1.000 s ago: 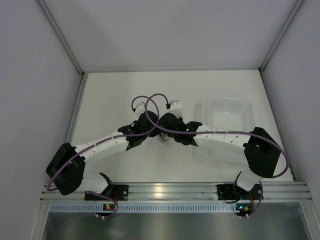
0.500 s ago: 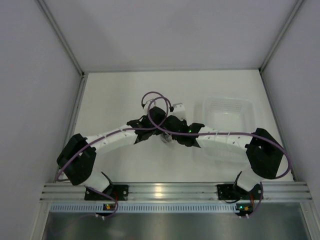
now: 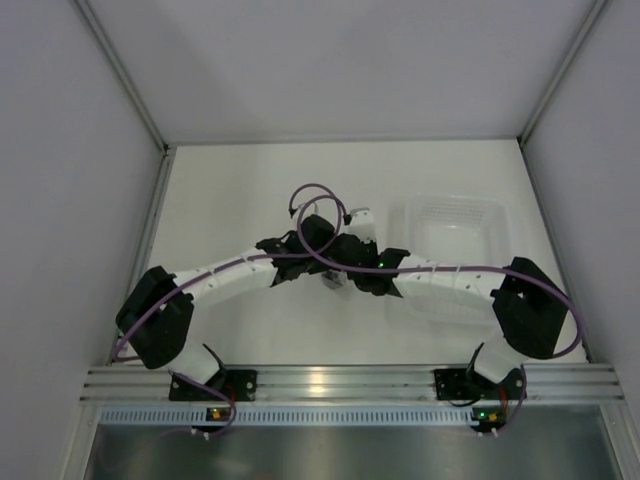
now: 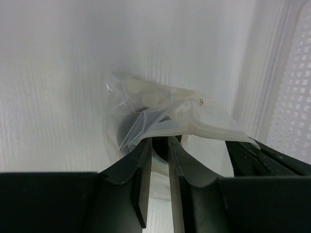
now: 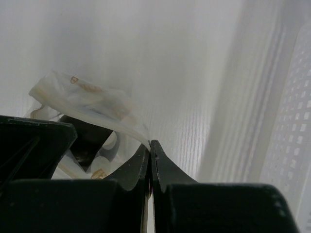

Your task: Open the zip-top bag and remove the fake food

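The zip-top bag (image 4: 165,109) sits near the tub (image 3: 455,225), at the tips of both tools. The right tool (image 5: 150,142) is closed on one bag corner. The left tool (image 4: 159,141) shows a narrow gap at the bag edge, and I cannot tell whether it grips.

The top camera looked steeply down from high over the near edge of the white table (image 3: 230,190), taking in all of it. The wrist cameras sat close behind the left gripper (image 4: 159,143) and right gripper (image 5: 150,144), facing forward, both sharing the small clear crinkly plastic bag (image 4: 165,116) and white translucent rectangular tub (image 4: 296,97)
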Robot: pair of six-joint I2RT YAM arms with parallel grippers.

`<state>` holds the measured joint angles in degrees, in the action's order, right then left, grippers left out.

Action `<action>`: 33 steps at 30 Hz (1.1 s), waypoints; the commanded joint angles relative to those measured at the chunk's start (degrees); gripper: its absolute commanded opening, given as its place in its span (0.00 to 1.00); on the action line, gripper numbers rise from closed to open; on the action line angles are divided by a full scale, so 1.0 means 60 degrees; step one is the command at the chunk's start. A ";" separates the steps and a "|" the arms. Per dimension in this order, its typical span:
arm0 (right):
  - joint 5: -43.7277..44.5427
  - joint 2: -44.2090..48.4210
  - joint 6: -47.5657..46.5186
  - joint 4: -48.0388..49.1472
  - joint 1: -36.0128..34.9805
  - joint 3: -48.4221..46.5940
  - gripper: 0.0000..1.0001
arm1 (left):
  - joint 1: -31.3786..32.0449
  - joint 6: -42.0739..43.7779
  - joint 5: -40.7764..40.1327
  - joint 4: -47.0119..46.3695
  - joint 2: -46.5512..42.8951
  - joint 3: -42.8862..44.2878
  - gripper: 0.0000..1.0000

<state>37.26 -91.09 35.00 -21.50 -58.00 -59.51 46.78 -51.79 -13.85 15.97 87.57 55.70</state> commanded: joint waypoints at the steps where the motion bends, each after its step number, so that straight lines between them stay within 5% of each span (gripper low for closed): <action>1: 0.0763 0.0386 0.0026 0.0566 -0.0251 -0.0263 0.00 | 0.0947 0.0633 -0.0519 0.1248 0.0346 0.0501 0.26; 15: 0.1203 0.0255 -0.0282 0.0448 -0.0733 -0.0556 0.00 | 0.1109 0.0386 -0.0446 0.1763 0.0405 0.1042 0.29; 25: 0.1920 0.0226 -0.0400 0.0273 -0.1261 -0.0980 0.00 | 0.1284 -0.0552 -0.1003 0.1704 -0.1482 0.0956 0.28; 33: 0.2170 0.0050 -0.0063 0.0097 -0.1481 -0.1346 0.00 | 0.1299 -0.1693 -0.0564 -0.0022 -0.2524 -0.0405 0.27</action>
<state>48.86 -88.79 34.11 -22.68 -66.11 -64.55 51.42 -58.30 -18.50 23.83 73.78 55.77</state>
